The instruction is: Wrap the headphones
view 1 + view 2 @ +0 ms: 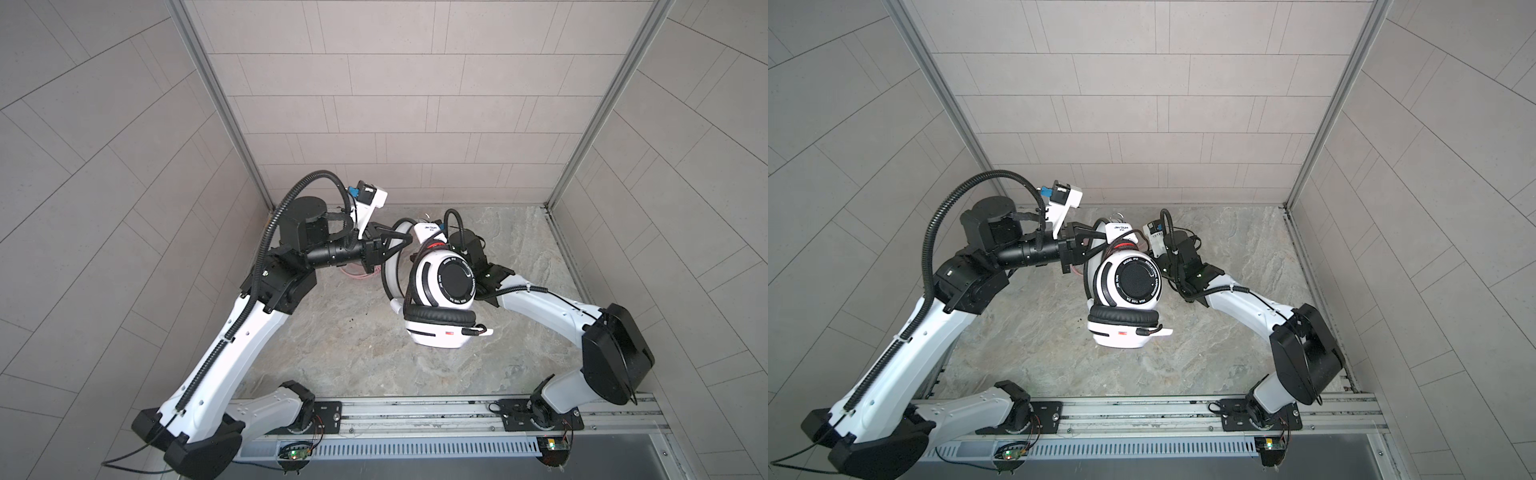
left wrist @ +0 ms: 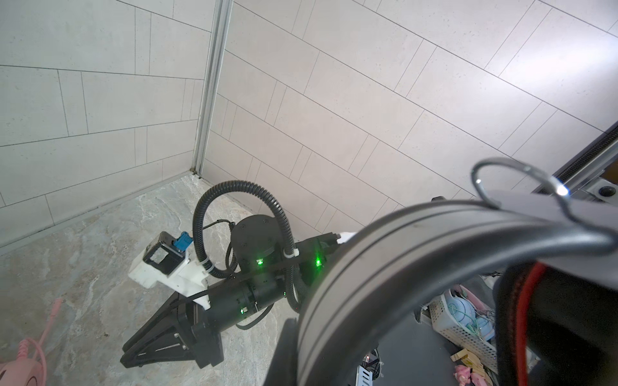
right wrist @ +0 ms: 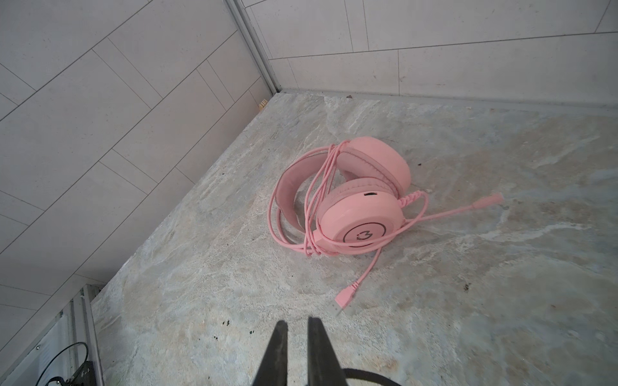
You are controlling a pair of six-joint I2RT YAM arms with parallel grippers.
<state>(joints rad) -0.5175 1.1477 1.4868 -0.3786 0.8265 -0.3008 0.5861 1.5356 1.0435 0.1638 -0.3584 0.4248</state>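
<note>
The white-and-black headphones (image 1: pixel 440 286) (image 1: pixel 1133 286) hang in the air over the table's middle. My left gripper (image 1: pixel 400 243) (image 1: pixel 1096 245) is shut on their headband (image 2: pixel 384 267), which fills the lower right of the left wrist view and hides that gripper's own jaws. The pink headphones (image 3: pixel 354 204) (image 2: pixel 16 371) lie on the table near the back left with their pink cable looped around them. My right gripper (image 3: pixel 297 331) (image 2: pixel 125 356) points down at the table near the pink plug (image 3: pixel 344 297). Its fingers are nearly together, and the black cable (image 3: pixel 371 374) curves out from under one of them. The raised headphones hide this gripper in both top views.
Tiled walls close in the stone table (image 1: pixel 353 353) at the back and both sides. A metal rail (image 1: pixel 415 411) runs along the front edge. A metal hook (image 2: pixel 501 173) sits on the headband. A white basket (image 2: pixel 458 317) of odds and ends stands beyond the table.
</note>
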